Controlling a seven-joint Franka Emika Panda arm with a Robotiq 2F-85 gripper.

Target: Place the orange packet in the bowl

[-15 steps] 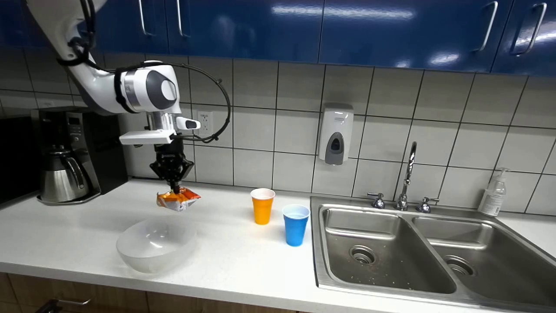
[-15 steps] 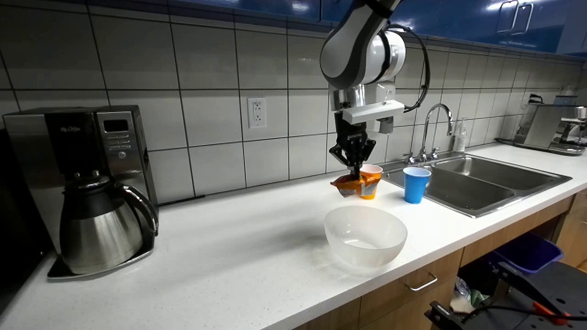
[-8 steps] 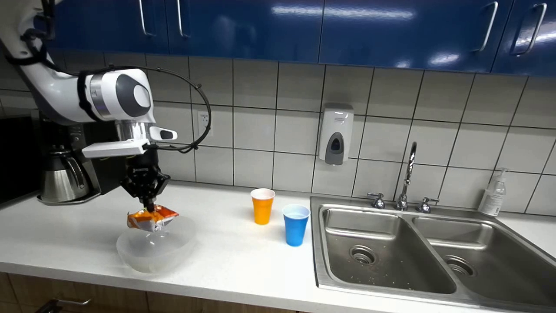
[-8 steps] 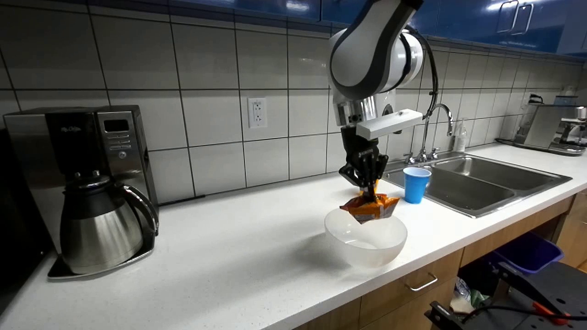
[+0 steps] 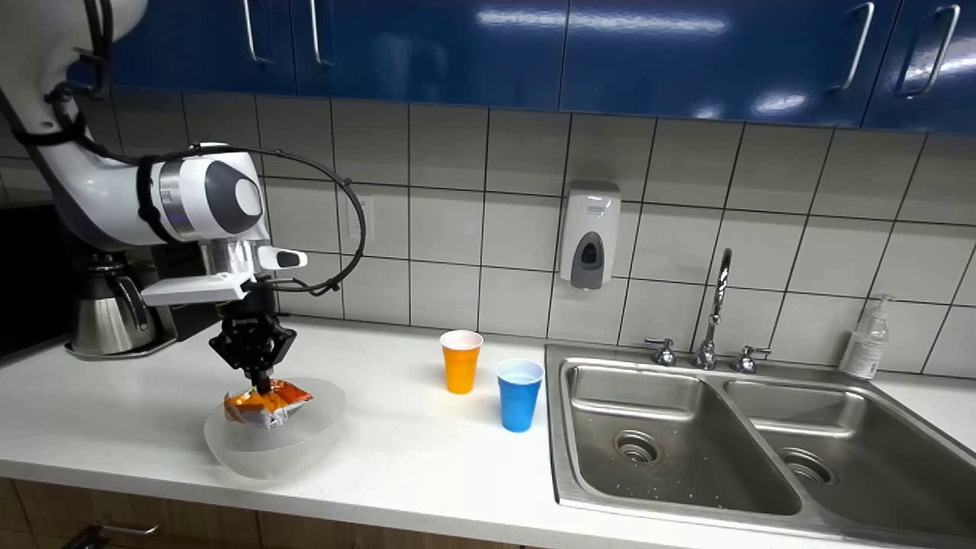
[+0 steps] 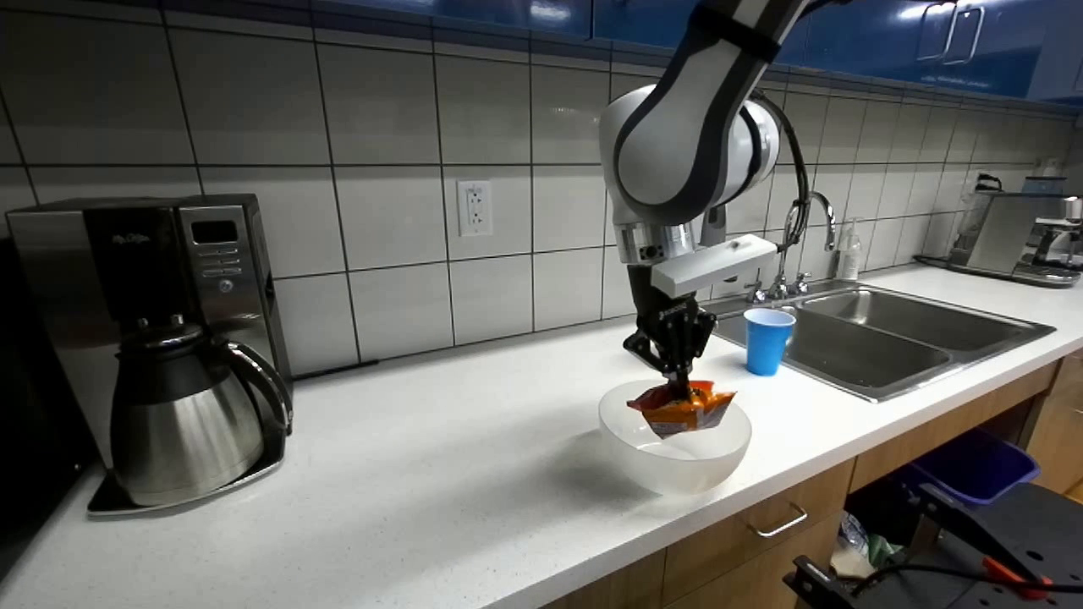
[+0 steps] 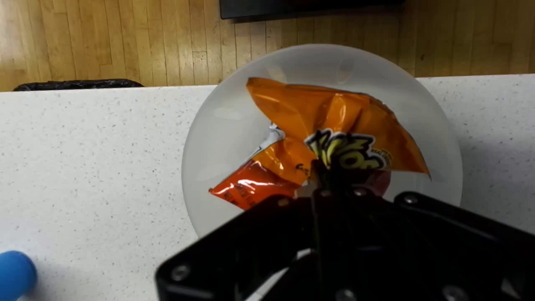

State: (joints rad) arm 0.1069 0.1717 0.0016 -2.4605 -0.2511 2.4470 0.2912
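The orange packet point(image 5: 287, 394) is small, crinkled and orange-red with some white. My gripper point(image 5: 263, 387) points down, with its fingers shut on the packet's middle. The bowl point(image 5: 259, 459) is round, wide and translucent white, and stands on the counter. In both exterior views the packet point(image 6: 681, 414) hangs at the height of the rim of the bowl point(image 6: 673, 474), within its opening. In the wrist view the packet point(image 7: 299, 108) lies wholly over the bowl point(image 7: 205, 146). The fingertips of the gripper point(image 7: 328, 171) are dark there and partly merge with the packet.
An orange cup point(image 5: 460, 364) and a blue cup point(image 5: 518, 396) stand upright right of the bowl, beside the steel sink point(image 5: 564, 465). A coffee maker point(image 6: 224, 245) with a steel carafe point(image 6: 186, 448) stands left. The counter's front edge point(image 6: 592, 562) runs close by the bowl.
The gripper and packet first moved across from behind the bowl to over it, then came straight down to rim height. The packet stayed gripped. The bowl and cups have not moved.
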